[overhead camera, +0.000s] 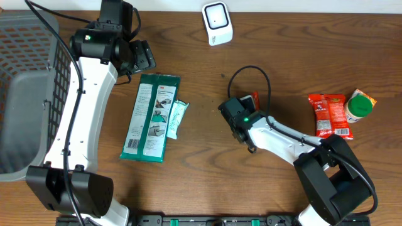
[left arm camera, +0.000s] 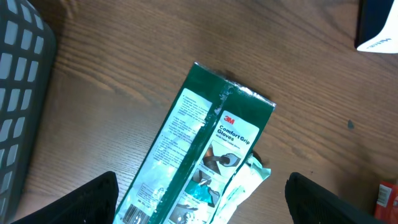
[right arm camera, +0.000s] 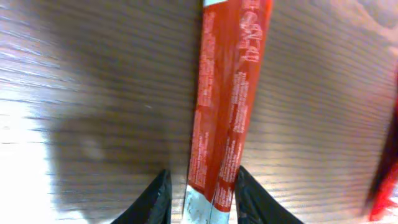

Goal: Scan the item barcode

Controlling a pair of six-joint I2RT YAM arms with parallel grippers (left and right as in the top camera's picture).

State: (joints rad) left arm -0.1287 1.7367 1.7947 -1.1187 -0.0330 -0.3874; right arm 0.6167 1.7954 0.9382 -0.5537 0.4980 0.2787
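- Grey plastic mesh basket [overhead camera: 25, 94]: left of the green glove package, well apart from it.
- Left arm: white links run up along the package's left side, with the wrist bent rightward past its top edge. Left gripper [left arm camera: 202, 177]: jaws spread wide, nothing held, hovering above the package's upper end.
- Flat green glove package with white printed panel [overhead camera: 151, 117]: lies flat on the wooden table [overhead camera: 207, 169], long axis nearly upright in the overhead view.
- Small white-and-teal sachet [overhead camera: 176, 119]: touches the package's right edge.
- White handheld barcode scanner [overhead camera: 217, 23]: up and right of the package, well apart.
- Right arm: stretched low and leftward, wrist right of the package. Right gripper [right arm camera: 202, 196]: jaws narrowly parted, straddling the slim red stick packet [right arm camera: 227, 99], with a sliver of table visible beside one finger.
- Red snack pouches [overhead camera: 330, 116] and green-capped white bottle [overhead camera: 359, 107]: farthest right of the package, touching each other.
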